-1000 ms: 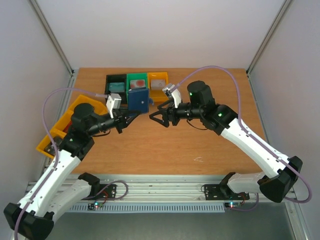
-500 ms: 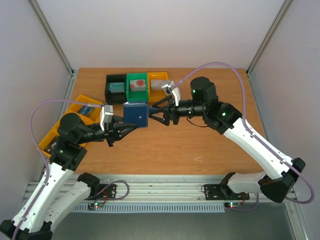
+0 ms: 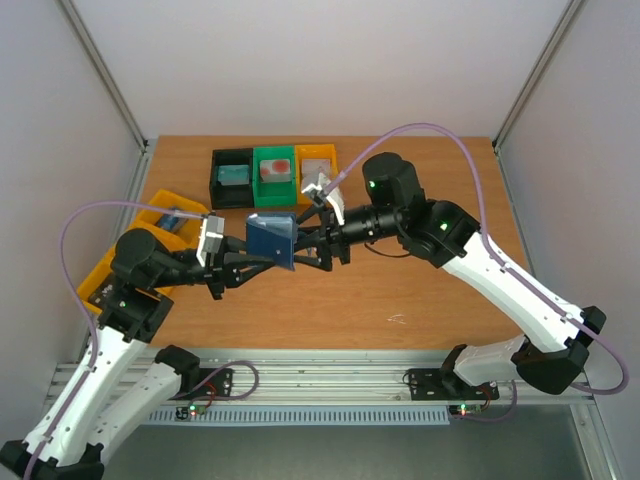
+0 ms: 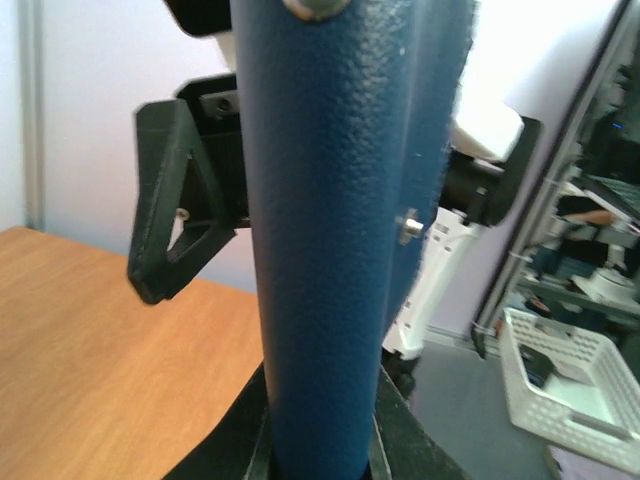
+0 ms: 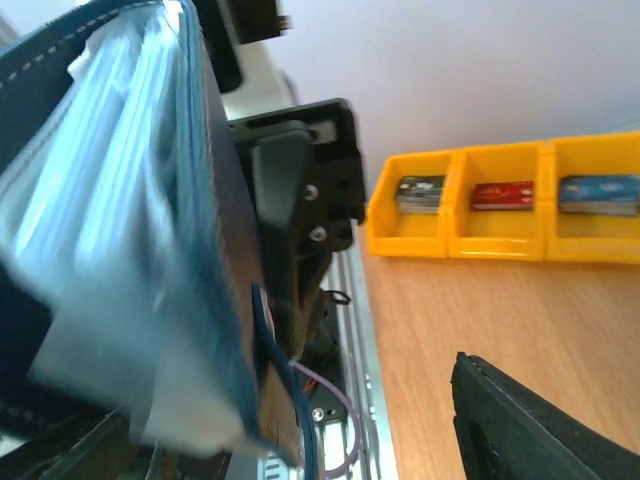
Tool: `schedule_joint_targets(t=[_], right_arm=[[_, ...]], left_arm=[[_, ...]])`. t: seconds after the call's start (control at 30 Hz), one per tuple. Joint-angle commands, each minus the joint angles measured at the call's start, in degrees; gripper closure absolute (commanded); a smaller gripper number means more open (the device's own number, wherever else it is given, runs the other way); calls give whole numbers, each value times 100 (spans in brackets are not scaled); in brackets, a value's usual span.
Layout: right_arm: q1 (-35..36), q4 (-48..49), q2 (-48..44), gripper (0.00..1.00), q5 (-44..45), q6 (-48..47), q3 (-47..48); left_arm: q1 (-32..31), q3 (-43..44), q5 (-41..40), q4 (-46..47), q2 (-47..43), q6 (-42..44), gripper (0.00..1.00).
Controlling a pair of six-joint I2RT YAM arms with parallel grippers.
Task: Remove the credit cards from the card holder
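The card holder [image 3: 272, 238] is a blue book-like wallet, held upright above the table's middle. My left gripper [image 3: 264, 256] is shut on its left edge. In the left wrist view the holder [image 4: 330, 250] fills the centre, clamped between the jaws of my left gripper [image 4: 320, 455]. My right gripper [image 3: 312, 248] is open right beside the holder's right edge. In the right wrist view the holder's pale shiny pocket pages [image 5: 120, 250] fan out between the wide-apart jaws of my right gripper [image 5: 290, 425]. No card shows clearly in the pages. Cards [image 5: 503, 195] lie in the yellow bins.
Black [image 3: 231, 190], green [image 3: 274, 185] and orange [image 3: 316, 180] bins stand in a row at the back, each holding cards. A row of yellow bins [image 3: 150, 215] lies at the left edge, under my left arm. Frame posts stand at the back corners.
My left gripper has carried the holder from the back bins to the table's middle and tilted it. My right gripper has moved left and up, close against the holder's open edge.
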Motion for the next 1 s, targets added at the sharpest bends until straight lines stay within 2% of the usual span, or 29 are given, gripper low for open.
schedule_joint_targets(t=[0.0, 0.07, 0.23, 0.27, 0.3, 0.37, 0.4, 0.43, 0.53, 0.6, 0.67, 0.8, 0.97], right_arm=[[481, 30, 144, 30, -554, -166, 237], [514, 381, 118, 43, -695, 24, 155], [608, 871, -154, 94, -54, 416, -293], [609, 930, -252, 98, 205, 537, -410], [608, 974, -342, 99, 492, 658, -530], [616, 962, -521, 99, 1371, 884, -700], [628, 860, -564, 99, 1902, 1041, -709], [660, 684, -587, 99, 2613, 1250, -687], [864, -367, -400, 99, 4828, 2102, -328], [1166, -1302, -82, 99, 6099, 2608, 123], [1486, -2040, 297, 99, 6923, 2839, 657], [1968, -2605, 1022, 99, 7501, 2870, 1529], [2170, -2873, 1816, 99, 7333, 2790, 2377]], left_arm=[[-24, -120, 385, 276, 167, -38, 100], [-30, -238, 567, 319, 228, -39, 100], [-26, -231, 760, 466, 354, -226, 100], [-26, -230, 688, 426, 361, -221, 93], [-22, -240, 489, 362, 339, -208, 76], [-26, -285, -340, 111, 257, -189, 27], [-26, -319, -887, -30, 220, -166, 9], [-25, -351, -1435, -201, 170, -69, 2], [-26, -415, -2852, -474, 107, 347, 1], [-22, -419, -2970, -653, 113, 736, 1], [-26, -418, -2660, -778, 74, 1189, 1], [-163, -385, -2665, -843, 93, 1369, 1], [-478, -308, -2988, -719, 268, 1568, 1]])
